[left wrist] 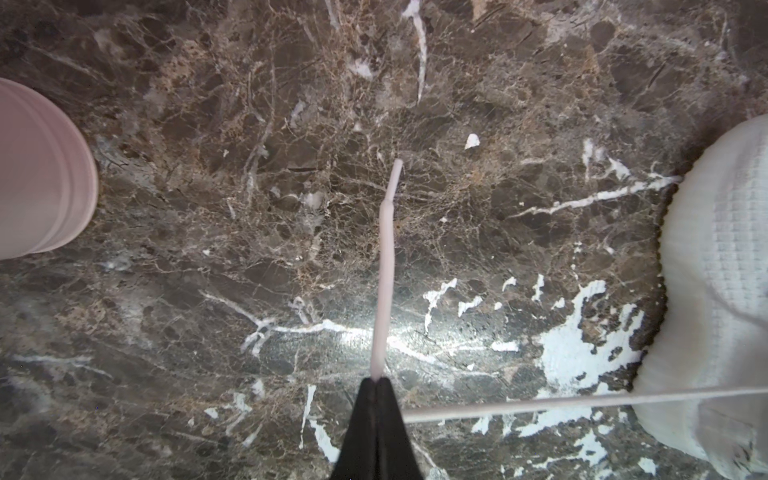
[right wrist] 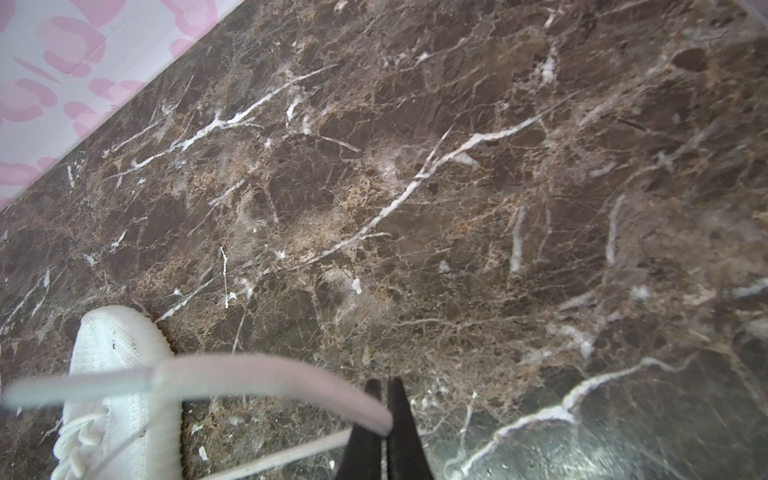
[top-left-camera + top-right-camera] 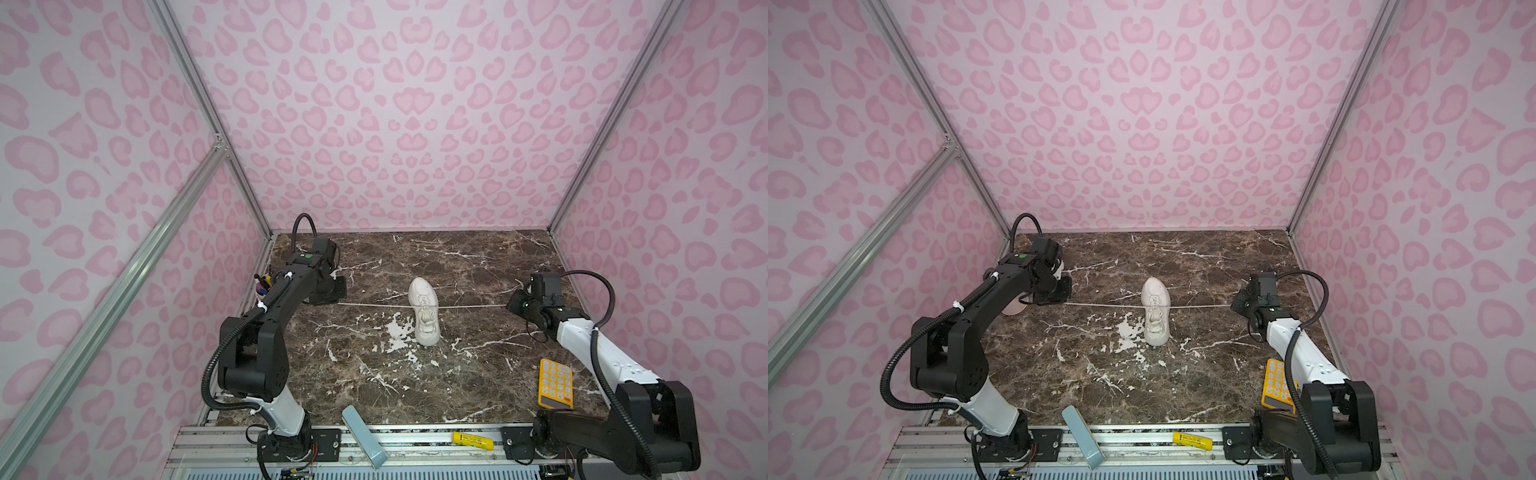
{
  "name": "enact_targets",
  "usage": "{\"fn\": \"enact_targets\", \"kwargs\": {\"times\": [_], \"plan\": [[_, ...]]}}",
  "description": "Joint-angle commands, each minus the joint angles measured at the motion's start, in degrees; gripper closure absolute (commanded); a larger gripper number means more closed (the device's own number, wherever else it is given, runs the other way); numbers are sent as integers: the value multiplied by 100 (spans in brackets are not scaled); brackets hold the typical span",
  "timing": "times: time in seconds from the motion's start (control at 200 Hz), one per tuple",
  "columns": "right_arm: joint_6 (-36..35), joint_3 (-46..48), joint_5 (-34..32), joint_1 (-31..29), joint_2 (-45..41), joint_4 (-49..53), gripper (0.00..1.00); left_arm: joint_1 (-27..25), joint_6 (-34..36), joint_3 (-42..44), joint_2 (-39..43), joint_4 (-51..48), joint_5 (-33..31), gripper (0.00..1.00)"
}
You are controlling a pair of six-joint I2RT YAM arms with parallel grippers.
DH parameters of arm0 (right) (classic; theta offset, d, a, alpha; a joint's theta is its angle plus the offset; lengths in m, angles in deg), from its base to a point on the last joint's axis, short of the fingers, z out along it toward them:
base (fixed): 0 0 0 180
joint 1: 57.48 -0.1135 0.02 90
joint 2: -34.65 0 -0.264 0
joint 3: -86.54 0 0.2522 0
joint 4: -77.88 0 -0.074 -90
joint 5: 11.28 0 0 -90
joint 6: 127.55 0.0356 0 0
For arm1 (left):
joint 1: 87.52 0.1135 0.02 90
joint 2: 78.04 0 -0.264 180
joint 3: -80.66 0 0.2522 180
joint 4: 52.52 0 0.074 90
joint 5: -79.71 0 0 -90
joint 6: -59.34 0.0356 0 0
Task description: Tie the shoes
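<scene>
Two robot arms stretch a white sneaker's laces taut across a dark marble worktop inside a pink-spotted enclosure. At left, the left arm rises from its base on the near rail, folds at the elbow and reaches far and inward, with its wrist turned toward the centre. The left end effector is closed tight on the left lace. The left wrist view shows the black fingertips pressed together, with the lace's free tip poking out beyond them. A pale pink cup stands just to the left of that end effector, partly hidden by the forearm.

The sneaker sits at the middle of the worktop, toe pointing far and heel near. Its laces run out from its middle to either side in a nearly straight line.

At right, the right lace ends in the right end effector, which is likewise clamped on it, the loose end curling past the fingers in the right wrist view. The right arm slants far and inward from its near-right base, wrist bent toward the centre. A yellow calculator lies beside its forearm. A grey-blue bar and a yellow tube rest at the near rail.
</scene>
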Motion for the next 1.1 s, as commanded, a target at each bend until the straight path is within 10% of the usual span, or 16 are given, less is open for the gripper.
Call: {"fn": "enact_targets", "kwargs": {"times": [0.0,1.095], "plan": [[-90,82,78,153,116,-196,100,73,64,190,-47,75,-218,96],[-130,538,137,960,399,-553,100,263,10,471,-477,456,-537,96]]}}
